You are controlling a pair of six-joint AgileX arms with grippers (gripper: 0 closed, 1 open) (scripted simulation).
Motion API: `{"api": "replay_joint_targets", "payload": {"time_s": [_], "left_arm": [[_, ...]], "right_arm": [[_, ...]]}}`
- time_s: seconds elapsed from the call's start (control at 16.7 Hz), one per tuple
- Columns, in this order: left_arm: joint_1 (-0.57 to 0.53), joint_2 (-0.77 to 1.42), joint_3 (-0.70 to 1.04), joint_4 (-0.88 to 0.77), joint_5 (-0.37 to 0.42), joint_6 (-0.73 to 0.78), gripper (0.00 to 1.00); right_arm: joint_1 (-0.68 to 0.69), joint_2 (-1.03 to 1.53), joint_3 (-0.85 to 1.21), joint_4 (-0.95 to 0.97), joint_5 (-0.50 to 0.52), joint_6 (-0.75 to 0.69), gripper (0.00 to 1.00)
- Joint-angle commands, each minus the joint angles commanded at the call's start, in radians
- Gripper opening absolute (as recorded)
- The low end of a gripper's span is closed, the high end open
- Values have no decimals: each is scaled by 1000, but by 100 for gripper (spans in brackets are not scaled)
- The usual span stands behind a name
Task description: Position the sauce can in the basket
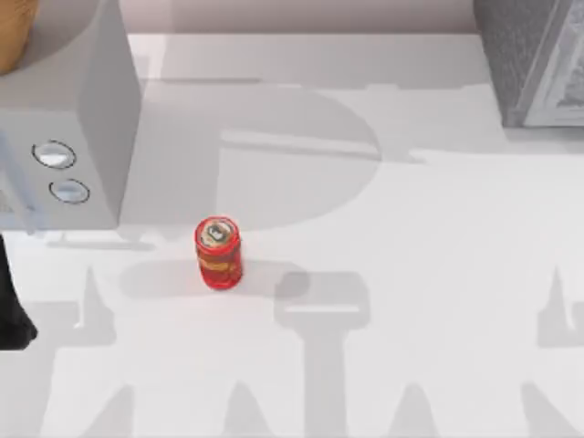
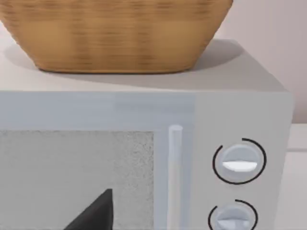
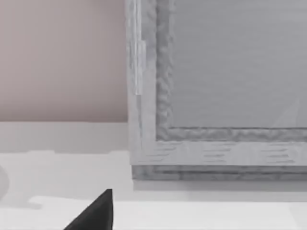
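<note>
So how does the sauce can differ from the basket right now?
The sauce can is red and small, while the basket is tan, woven and far wider. The sauce can stands upright on the white table; the basket sits up on top of the grey microwave. The two are apart, and no gripper touches either.
</note>
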Motion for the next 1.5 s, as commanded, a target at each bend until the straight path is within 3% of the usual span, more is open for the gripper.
{"api": "replay_joint_targets", "payload": {"time_s": [0.24,0.48,1.5], "left_arm": [[-2,29,17,-8,14,19,100],[-10,196,111,-54,92,137,100],[-90,1511,840,-402,688,1027,100]], "right_arm": [[0,0,0,0,0,0,100],[0,0,0,0,0,0,100],[0,0,0,0,0,0,100]]}}
